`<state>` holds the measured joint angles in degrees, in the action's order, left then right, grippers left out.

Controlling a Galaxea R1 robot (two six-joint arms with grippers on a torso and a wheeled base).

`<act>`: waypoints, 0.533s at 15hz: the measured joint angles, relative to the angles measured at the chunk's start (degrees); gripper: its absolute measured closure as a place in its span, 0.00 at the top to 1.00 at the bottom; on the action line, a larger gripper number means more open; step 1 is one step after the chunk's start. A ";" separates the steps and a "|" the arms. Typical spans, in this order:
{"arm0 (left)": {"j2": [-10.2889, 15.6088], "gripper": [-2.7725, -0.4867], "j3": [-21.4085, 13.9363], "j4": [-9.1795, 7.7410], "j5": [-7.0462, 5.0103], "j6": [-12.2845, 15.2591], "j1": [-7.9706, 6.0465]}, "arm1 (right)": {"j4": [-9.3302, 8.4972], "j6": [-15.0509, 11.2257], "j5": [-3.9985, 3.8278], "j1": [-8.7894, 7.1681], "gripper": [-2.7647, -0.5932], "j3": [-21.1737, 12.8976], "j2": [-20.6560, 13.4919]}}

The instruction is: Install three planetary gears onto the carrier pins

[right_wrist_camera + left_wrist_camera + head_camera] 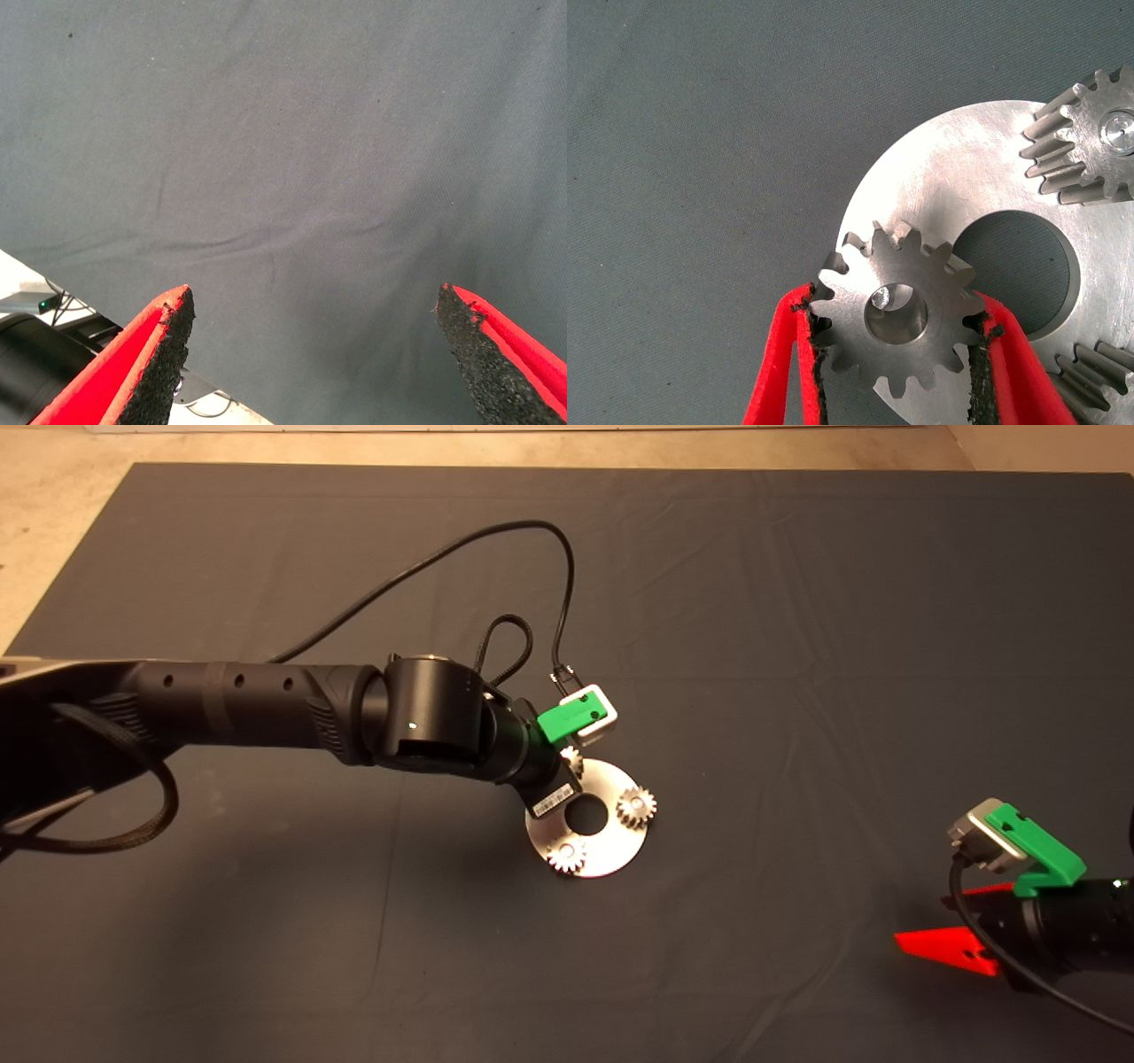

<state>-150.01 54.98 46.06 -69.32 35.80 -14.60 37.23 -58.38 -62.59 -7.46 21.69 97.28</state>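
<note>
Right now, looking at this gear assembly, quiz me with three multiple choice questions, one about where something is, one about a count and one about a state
1. Where is the right end effector?
A. Over the disc
B. Parked at the mat's lower right
C. Out of view

2. How many planetary gears show on the disc in the head view?
A. One
B. Five
C. Three

3. What is the left end effector doing?
A. Gripping a gear
B. Open over bare mat
C. Gripping a cable

Answers:
1. B: its red fingers lie at the head view's lower right, and its wrist view shows mostly dark mat.
2. C: two planetary gears sit free on the disc and a third is under the left arm.
3. A: the red fingers press that gear's teeth from both sides, with a carrier pin glinting inside its bore.
</note>
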 joint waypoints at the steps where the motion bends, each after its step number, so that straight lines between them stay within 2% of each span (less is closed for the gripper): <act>1: 0.00 0.07 0.15 0.00 0.08 0.00 0.00 | 0.00 0.01 0.00 -0.02 0.66 0.00 0.01; 3: 0.00 0.07 0.50 -0.11 0.55 0.00 -0.05 | 0.00 0.01 0.00 -0.02 0.66 0.00 0.01; 8: 0.00 0.07 0.61 -0.22 0.82 0.00 -0.05 | 0.00 0.01 0.00 -0.02 0.66 0.00 -0.01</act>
<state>-150.00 55.59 45.84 -68.50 35.80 -14.65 37.23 -58.37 -62.59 -7.49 21.69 97.27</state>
